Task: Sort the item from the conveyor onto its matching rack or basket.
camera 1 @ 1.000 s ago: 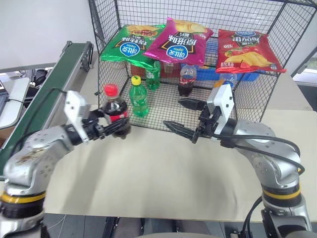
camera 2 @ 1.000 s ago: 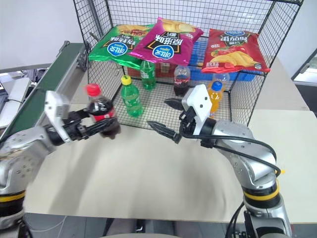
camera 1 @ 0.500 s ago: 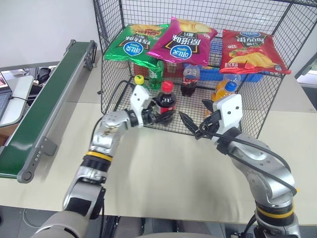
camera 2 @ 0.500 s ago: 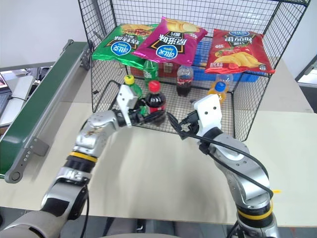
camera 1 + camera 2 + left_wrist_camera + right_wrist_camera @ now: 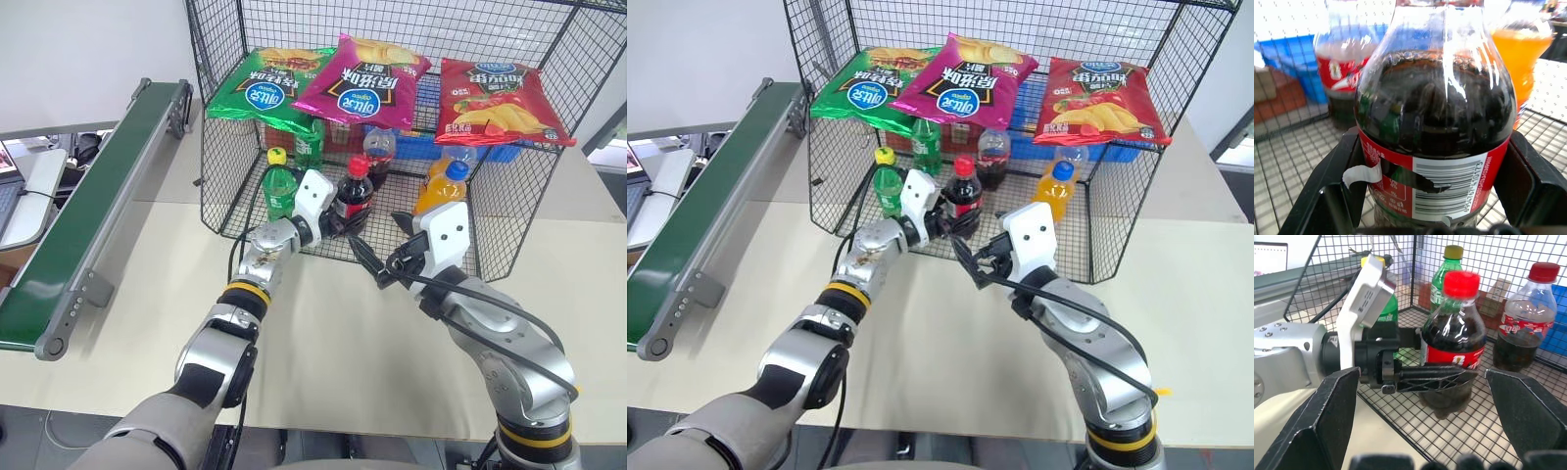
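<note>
The item, a cola bottle with a red cap and red label, stands upright just inside the open front of the black wire-mesh rack, low over its grid floor. My left gripper is shut on the bottle's lower body; in the left wrist view its fingers press both sides of the label. To the right, my right gripper is open at the rack's front edge, empty and apart from the bottle. The green conveyor runs along the left.
Three chip bags lie on the rack's upper shelf. Inside stand two green soda bottles, another cola bottle, an orange bottle and a blue crate. A beige table spreads in front.
My left arm has carried the cola bottle rightward and forward, from beside the conveyor into the rack's front opening. The right gripper has turned a little towards the bottle and stayed open.
</note>
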`<action>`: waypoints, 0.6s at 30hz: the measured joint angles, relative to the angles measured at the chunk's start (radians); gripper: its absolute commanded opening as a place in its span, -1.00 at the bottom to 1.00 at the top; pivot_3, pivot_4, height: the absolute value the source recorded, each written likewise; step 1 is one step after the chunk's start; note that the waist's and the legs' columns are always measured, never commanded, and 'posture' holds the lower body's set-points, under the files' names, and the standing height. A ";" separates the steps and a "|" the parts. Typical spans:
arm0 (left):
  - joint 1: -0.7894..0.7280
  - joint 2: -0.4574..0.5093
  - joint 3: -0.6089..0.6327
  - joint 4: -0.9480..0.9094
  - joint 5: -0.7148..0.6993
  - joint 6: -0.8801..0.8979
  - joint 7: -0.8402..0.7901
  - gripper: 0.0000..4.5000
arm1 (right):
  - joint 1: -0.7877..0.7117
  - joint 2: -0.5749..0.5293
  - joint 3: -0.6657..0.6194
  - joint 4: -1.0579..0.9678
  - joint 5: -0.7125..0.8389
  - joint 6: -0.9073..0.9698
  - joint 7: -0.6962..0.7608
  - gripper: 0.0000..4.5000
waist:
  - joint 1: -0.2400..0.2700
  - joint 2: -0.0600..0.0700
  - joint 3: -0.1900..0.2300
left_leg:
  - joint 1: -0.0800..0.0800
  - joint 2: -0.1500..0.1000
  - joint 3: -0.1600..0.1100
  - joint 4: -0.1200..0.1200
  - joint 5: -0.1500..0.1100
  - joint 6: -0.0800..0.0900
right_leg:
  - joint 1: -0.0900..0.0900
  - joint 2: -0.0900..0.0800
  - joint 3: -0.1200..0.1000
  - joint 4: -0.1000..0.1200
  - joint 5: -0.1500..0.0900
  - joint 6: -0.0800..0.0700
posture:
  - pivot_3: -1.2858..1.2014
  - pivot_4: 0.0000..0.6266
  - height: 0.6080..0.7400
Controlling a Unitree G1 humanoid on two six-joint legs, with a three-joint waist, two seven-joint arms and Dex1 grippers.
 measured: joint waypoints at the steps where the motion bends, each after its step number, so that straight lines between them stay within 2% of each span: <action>1: -0.004 -0.005 0.005 0.014 0.003 -0.011 0.004 0.55 | -0.003 0.000 0.000 0.000 -0.003 0.002 0.000 1.00 | 0.000 0.000 0.000 | 0.000 0.000 0.000 0.000 0.000 0.000 | 0.000 0.000 0.000 0.000 0.000 0.000 | 0.03 -0.52 1.00; 2: -0.008 -0.008 0.010 0.028 0.005 -0.022 0.008 0.77 | -0.007 0.000 0.000 0.000 -0.006 0.003 -0.001 1.00 | 0.001 0.000 0.000 | 0.000 0.000 0.000 0.000 0.000 0.000 | 0.000 0.000 0.000 0.000 0.000 0.000 | 0.03 -0.52 1.00; 4: -0.020 -0.013 0.019 0.047 0.009 -0.032 0.009 0.98 | -0.016 0.001 0.000 0.001 -0.011 0.003 -0.001 1.00 | 0.001 0.000 0.000 | 0.000 0.000 0.000 0.000 0.000 0.000 | 0.000 0.000 0.000 0.000 0.000 0.000 | 0.03 -0.52 1.00; 12: -0.021 -0.004 0.035 0.044 0.012 -0.043 -0.029 0.98 | -0.044 0.004 0.000 0.030 -0.016 0.003 0.008 1.00 | -0.001 0.000 0.000 | 0.001 0.000 0.000 0.000 0.000 0.000 | 0.000 0.000 0.000 0.001 0.000 0.000 | 0.03 -0.52 1.00; 18: 0.136 0.102 0.027 -0.209 0.012 0.079 -0.091 0.98 | -0.042 -0.037 -0.029 0.061 -0.011 0.003 0.066 1.00 | -0.006 0.001 -0.001 | 0.002 0.002 0.000 0.000 0.000 0.000 | 0.000 0.001 0.001 0.004 0.000 0.000 | 0.03 -0.52 1.00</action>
